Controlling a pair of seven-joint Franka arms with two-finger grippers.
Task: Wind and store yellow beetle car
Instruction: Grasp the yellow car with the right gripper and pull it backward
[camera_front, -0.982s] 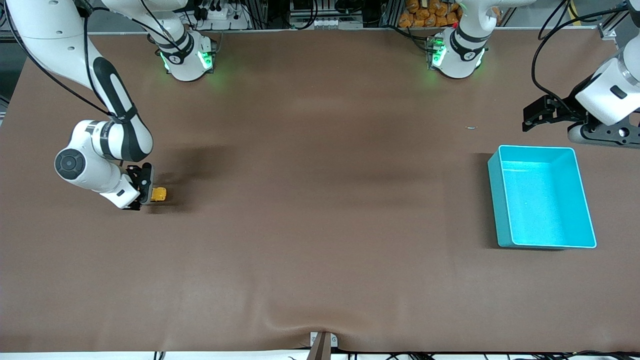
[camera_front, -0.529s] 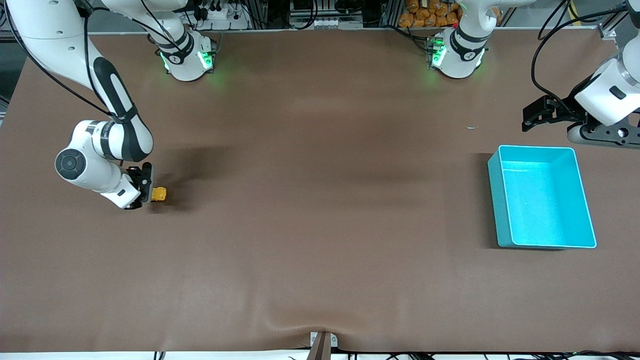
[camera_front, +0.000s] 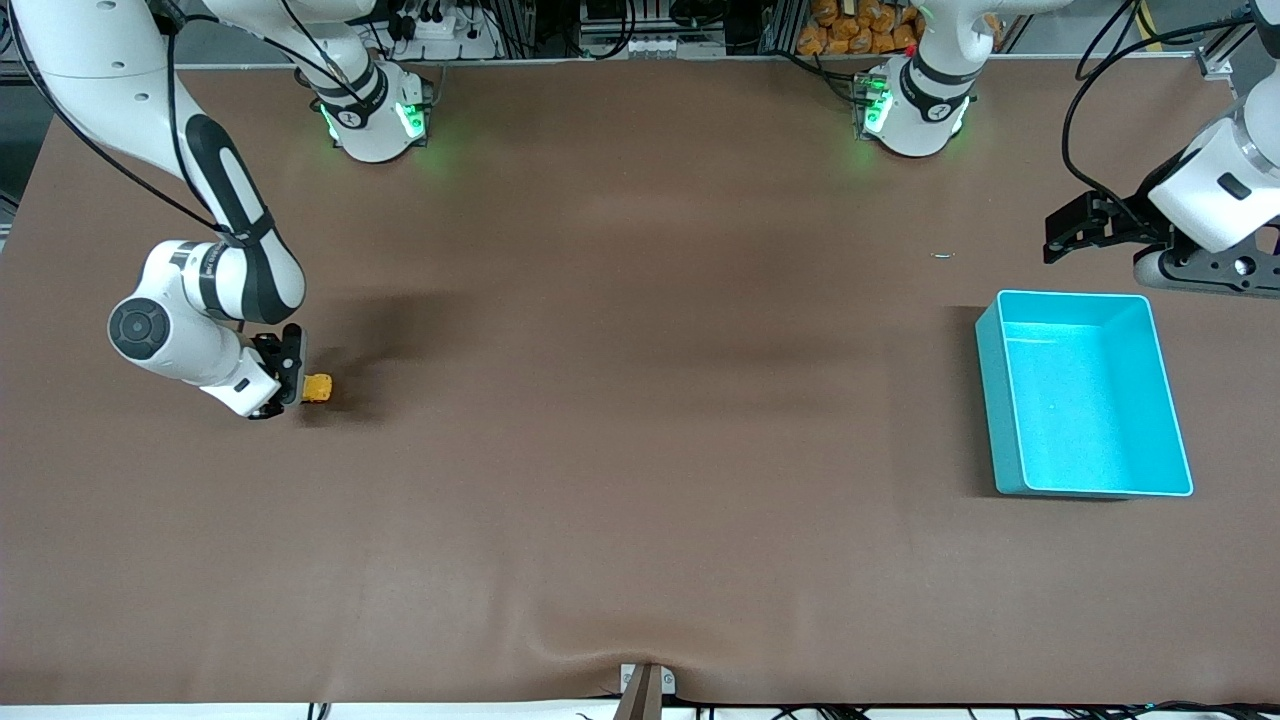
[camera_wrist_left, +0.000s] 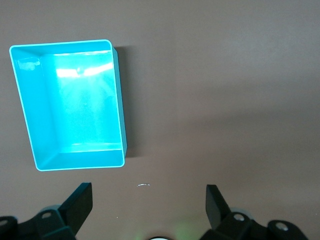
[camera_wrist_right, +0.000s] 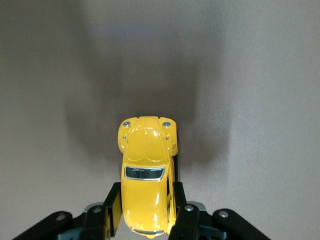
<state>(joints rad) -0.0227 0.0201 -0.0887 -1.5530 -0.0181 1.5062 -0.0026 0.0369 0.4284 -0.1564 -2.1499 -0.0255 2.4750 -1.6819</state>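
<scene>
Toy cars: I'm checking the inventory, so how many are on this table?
1. The yellow beetle car is at the right arm's end of the table, clamped between the fingers of the right gripper. None shows in the teal bin.

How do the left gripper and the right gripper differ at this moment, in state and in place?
The right gripper is shut on the yellow beetle car, low at the table toward the right arm's end; the left gripper is open and holds nothing. The left gripper waits above the table beside the teal bin, while the right gripper is nowhere near the bin. Both are black two-finger grippers on white arms.
</scene>
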